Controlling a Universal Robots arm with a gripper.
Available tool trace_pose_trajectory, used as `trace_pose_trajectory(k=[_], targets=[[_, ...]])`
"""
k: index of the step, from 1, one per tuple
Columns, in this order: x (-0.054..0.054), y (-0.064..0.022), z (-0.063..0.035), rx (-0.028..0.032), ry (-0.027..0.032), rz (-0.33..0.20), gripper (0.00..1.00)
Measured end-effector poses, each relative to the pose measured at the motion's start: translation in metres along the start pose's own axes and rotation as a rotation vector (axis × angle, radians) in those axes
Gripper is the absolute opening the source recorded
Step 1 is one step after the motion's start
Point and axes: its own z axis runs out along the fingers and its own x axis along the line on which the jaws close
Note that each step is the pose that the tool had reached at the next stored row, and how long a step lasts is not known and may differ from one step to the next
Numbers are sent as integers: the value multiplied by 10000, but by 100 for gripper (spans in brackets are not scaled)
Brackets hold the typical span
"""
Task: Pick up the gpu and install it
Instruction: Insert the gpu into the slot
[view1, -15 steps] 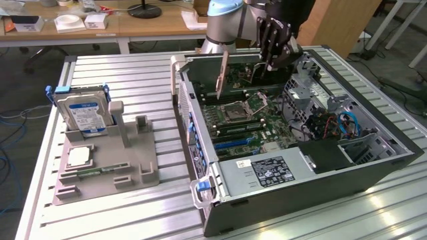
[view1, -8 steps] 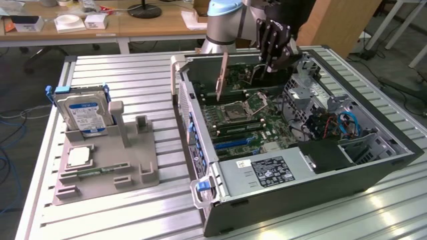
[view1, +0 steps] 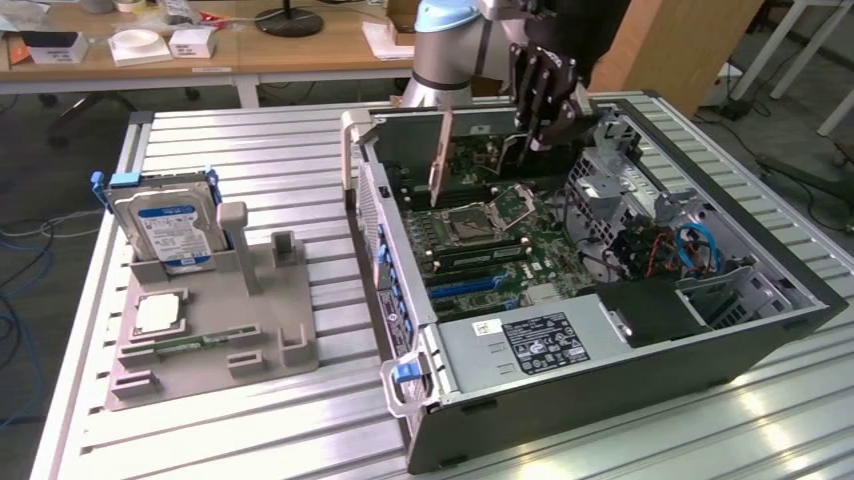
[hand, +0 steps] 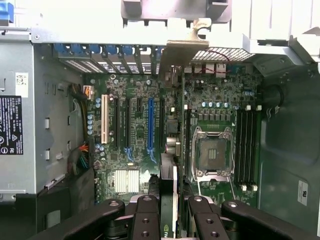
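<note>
Right now my jaws (hand: 168, 212) are narrow and clamped on the gpu (hand: 169, 180), which I hold edge-on above the motherboard (hand: 135, 130) inside the open computer case (view1: 747, 345). In the exterior view the card (view1: 514, 150) hangs under my jaws (view1: 545, 120) near the back wall of the case, over the expansion slots.

What worries me is alignment. The card's silver bracket (hand: 181, 55) has to drop into the rear slot opening while its lower edge meets one slot; if I am skewed, the bracket could catch on the case's back panel, or the edge could land on the board beside the slot and scrape components. The blue slot (hand: 150, 125) and the black ones beside it lie close together, so I could seat it in the wrong one. The card appears to sit just beside the CPU socket (hand: 212, 152), though I cannot tell which slot lies beneath it. A loose hold could let it tilt.
</note>
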Motion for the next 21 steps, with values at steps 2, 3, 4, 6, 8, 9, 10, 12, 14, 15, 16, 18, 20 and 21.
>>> trace_pose_trajectory(k=[2, 3, 4, 6, 8, 9, 10, 12, 14, 15, 16, 18, 20, 21], targets=[[1, 15, 17, -1, 3, 0, 27], [1, 22, 26, -2, 5, 0, 27], [2, 29, 36, -2, 6, -1, 27], [3, 40, 51, -4, 8, 0, 27], [4, 47, 68, -6, 15, 0, 27], [5, 49, 82, -6, 21, 0, 27], [5, 52, 99, -6, 28, 0, 27], [6, 54, 135, -7, 37, -2, 27], [7, 56, 171, -7, 47, 0, 27], [7, 57, 188, -7, 53, 0, 27], [8, 57, 199, -9, 60, -1, 27], [10, 57, 207, -9, 68, 0, 27], [19, 58, 208, -9, 72, 2, 27], [25, 58, 210, -8, 72, 1, 27]])
